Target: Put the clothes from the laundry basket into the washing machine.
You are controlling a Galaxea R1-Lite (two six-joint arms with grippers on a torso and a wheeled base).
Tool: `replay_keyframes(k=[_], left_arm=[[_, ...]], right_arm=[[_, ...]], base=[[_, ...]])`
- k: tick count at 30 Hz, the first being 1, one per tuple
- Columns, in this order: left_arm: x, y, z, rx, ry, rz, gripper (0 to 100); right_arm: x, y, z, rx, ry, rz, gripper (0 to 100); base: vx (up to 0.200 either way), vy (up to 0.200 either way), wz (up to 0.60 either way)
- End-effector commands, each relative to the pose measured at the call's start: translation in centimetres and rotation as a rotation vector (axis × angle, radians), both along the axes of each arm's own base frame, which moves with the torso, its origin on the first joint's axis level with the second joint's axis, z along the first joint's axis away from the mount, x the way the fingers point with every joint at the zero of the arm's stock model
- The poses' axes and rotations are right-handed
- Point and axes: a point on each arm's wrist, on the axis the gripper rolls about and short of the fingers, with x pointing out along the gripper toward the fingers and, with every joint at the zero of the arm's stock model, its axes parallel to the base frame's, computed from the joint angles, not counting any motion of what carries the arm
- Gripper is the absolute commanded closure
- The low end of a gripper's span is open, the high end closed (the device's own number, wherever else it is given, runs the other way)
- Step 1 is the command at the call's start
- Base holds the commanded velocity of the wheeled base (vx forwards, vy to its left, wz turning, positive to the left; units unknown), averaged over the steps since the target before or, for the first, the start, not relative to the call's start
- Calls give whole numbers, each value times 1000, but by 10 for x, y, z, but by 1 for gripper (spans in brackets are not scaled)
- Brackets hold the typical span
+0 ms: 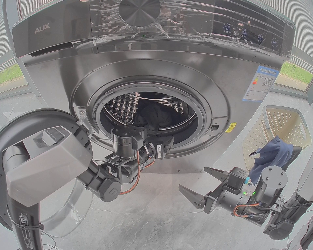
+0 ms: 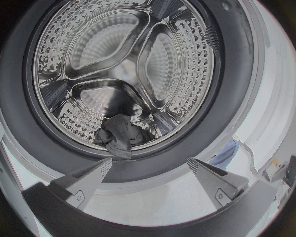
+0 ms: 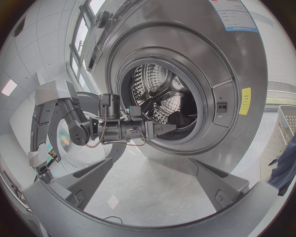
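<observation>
Bright daylight from windows [image 1: 295,71] behind washing machine [image 1: 156,65]; glare on steel drum [image 2: 101,46]; strong fisheye bending, dark corners in wrist views.

A pale lettered brand logo [image 1: 42,28] stands on the dark drawer panel at the upper left of the washing machine [image 1: 58,75]. A blue-and-white label [image 1: 261,83] with coloured bars and a square code sits on the front at the upper right, its print too small to read. A yellow sticker [image 1: 230,127] sits just beside the door latch [image 1: 214,127]. White icons [image 1: 251,34] show on the control panel, and faint rows of print flank the dial [image 1: 139,11].
</observation>
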Motion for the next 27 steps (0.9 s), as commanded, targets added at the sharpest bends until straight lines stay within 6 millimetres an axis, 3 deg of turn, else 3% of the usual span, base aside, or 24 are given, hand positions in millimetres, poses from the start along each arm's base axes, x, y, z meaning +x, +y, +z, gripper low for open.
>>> replay_keyframes(k=[1, 8, 20, 27], left_arm=[[-11, 9, 3, 10, 12, -2, 0], [-5, 9, 2, -11, 2, 6, 0], [73, 4, -14, 0, 12, 78, 0], [102, 0, -27, 7, 9, 97, 0]], right_arm=[[0, 0, 0, 1, 0, 0, 0], [0, 0, 0, 2, 1, 1, 0], [0, 0, 0, 2, 1, 0, 0], [0, 0, 1, 3, 0, 0, 0]], base=[[0, 0, 0], [0, 0, 0], [0, 0, 0], [0, 0, 0]])
